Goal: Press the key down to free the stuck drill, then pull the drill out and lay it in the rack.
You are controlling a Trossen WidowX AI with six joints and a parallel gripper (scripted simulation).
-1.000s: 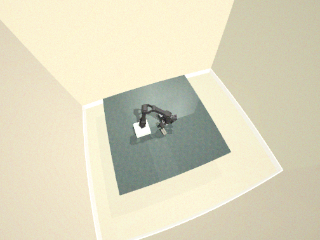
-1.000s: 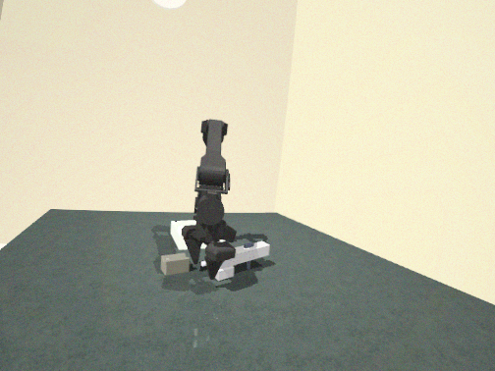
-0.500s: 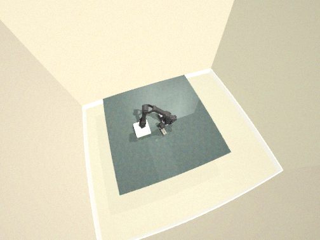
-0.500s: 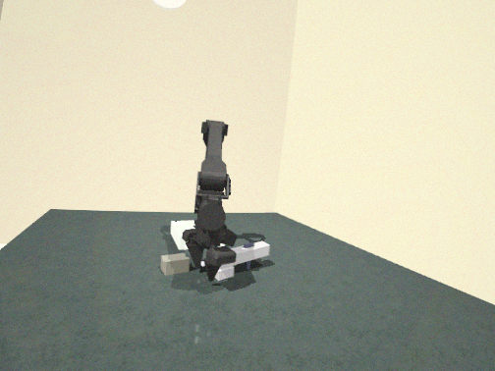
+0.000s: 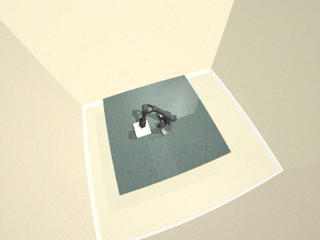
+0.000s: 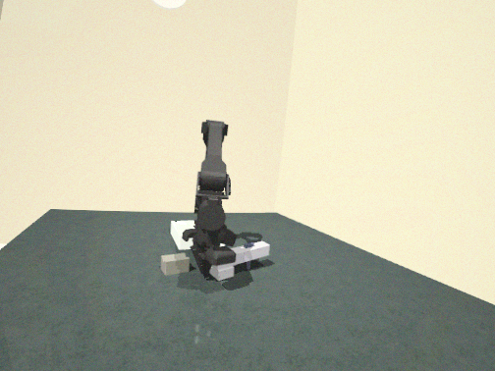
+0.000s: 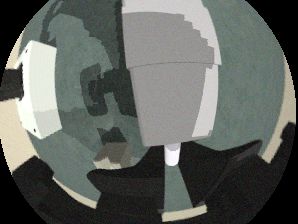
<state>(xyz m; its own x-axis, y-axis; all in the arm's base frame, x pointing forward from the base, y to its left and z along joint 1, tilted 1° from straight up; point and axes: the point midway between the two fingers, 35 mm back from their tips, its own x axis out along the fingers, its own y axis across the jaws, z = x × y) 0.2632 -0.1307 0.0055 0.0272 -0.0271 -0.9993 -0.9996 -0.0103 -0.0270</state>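
Type of premises: not determinable; no home, kitchen or shop fittings in view. Observed: plain cream walls (image 5: 127,47) (image 6: 123,98), pale floor (image 5: 197,178) with white skirting (image 5: 251,124), a dark green worktop (image 5: 171,159) (image 6: 295,324) (image 7: 250,90), and a black robot arm (image 5: 161,112) (image 6: 214,147) on it. The arm suggests a bare lab or test room.

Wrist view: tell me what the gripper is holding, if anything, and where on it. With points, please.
It cannot be told. The gripper (image 5: 162,126) (image 6: 222,255) (image 7: 165,135) has its fingers close together at the drill's (image 6: 255,250) (image 7: 172,90) thin white tip (image 7: 171,156), but a grip is not clear.
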